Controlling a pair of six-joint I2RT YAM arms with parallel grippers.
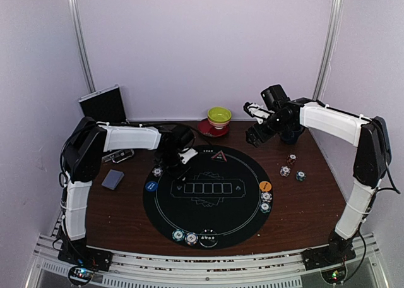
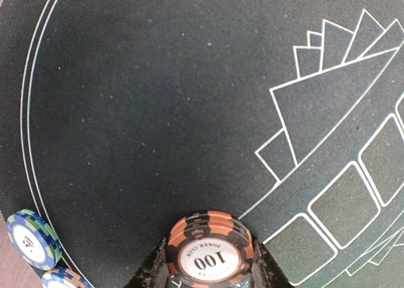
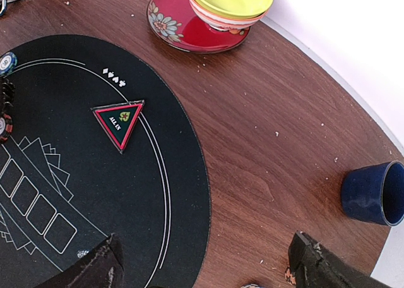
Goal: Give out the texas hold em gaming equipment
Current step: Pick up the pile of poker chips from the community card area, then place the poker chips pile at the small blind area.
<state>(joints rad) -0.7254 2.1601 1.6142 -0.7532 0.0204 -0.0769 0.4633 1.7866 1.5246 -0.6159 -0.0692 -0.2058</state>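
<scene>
My left gripper (image 2: 210, 263) is shut on a small stack of orange-and-black poker chips (image 2: 210, 237) marked 100, held just over the black round mat (image 2: 158, 111). In the top view the left gripper (image 1: 172, 165) hangs over the mat's left part. Blue-and-green and blue-and-orange chips (image 2: 31, 237) lie at the mat's left rim. My right gripper (image 1: 252, 135) is raised at the back right, open, with nothing between its fingers (image 3: 95, 269). Loose chips (image 1: 285, 171) lie on the wood to the right. The grey-blue card deck (image 1: 113, 179) lies left of the mat.
A blue button disc (image 1: 151, 186) and an orange one (image 1: 265, 186) sit on the mat's rim, with chips (image 1: 191, 239) at its near edge. A red-edged triangle marker (image 3: 118, 122), the yellow-green bowl (image 3: 230, 0) on its red saucer and a dark blue mug (image 3: 375, 193) stand at the back.
</scene>
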